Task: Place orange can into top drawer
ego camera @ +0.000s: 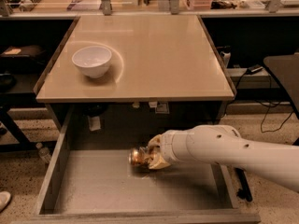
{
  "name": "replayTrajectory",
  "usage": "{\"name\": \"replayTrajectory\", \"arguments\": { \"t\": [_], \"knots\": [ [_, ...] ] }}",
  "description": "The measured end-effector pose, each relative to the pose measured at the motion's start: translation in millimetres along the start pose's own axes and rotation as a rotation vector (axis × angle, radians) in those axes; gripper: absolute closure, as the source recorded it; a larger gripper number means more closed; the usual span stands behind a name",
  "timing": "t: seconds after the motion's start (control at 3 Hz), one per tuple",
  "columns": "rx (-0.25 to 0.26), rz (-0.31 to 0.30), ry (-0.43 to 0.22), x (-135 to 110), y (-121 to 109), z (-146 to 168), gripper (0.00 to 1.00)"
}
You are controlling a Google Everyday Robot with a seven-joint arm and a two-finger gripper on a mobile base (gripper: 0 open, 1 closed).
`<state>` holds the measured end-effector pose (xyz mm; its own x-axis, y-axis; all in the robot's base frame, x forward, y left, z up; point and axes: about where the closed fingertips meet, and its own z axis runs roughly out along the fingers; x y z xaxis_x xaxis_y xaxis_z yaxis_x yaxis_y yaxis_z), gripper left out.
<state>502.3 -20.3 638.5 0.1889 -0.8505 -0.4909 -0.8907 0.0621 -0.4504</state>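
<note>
Camera view looks down into the open drawer (93,190), where the end effector (148,158), on a white arm (219,148) reaching in from the right, is letting go of the can (137,157), tipped sideways close to the grey bottom near its middle. Farther back, a white bowl (92,61) sits left on the worktop (163,55).
</note>
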Motion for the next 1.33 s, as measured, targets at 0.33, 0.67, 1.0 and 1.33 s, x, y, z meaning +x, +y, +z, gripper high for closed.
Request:
{"name": "replayTrajectory", "arguments": {
  "t": [0.33,0.67,1.0,1.33],
  "knots": [
    [0.0,0.0,0.0,0.0,0.0,0.0,0.57],
    [0.0,0.0,0.0,0.0,0.0,0.0,0.34],
    [0.0,0.0,0.0,0.0,0.0,0.0,0.1],
    [0.0,0.0,0.0,0.0,0.0,0.0,0.0]
  ]
}}
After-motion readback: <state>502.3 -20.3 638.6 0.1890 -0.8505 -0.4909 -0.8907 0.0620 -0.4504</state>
